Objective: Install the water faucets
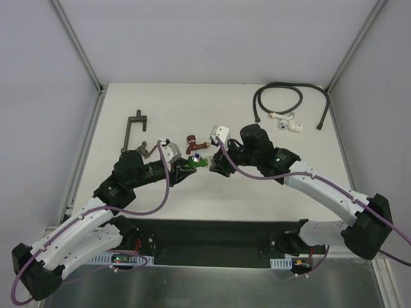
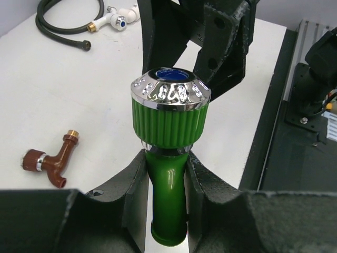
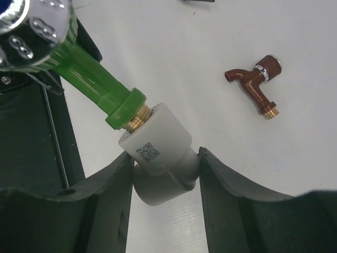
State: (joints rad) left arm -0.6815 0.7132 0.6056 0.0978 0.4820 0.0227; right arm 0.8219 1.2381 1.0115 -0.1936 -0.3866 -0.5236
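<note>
The bright green faucet (image 1: 196, 162) is held off the table between both arms. My left gripper (image 2: 167, 200) is shut on its green spout, below the ribbed knob with the chrome cap (image 2: 169, 92). In the right wrist view its brass-coloured thread (image 3: 138, 115) sits in the mouth of a white elbow fitting (image 3: 158, 145). My right gripper (image 3: 164, 182) is shut on that fitting. The dark red faucet (image 1: 192, 139) lies loose on the table behind the grippers; it also shows in the left wrist view (image 2: 50, 157) and the right wrist view (image 3: 255, 83).
A black hose (image 1: 277, 95) coils at the back right, with a white fitting (image 1: 287, 124) beside it. A dark metal bracket (image 1: 133, 128) lies at the back left. A black rail (image 1: 212, 231) runs along the table's near edge.
</note>
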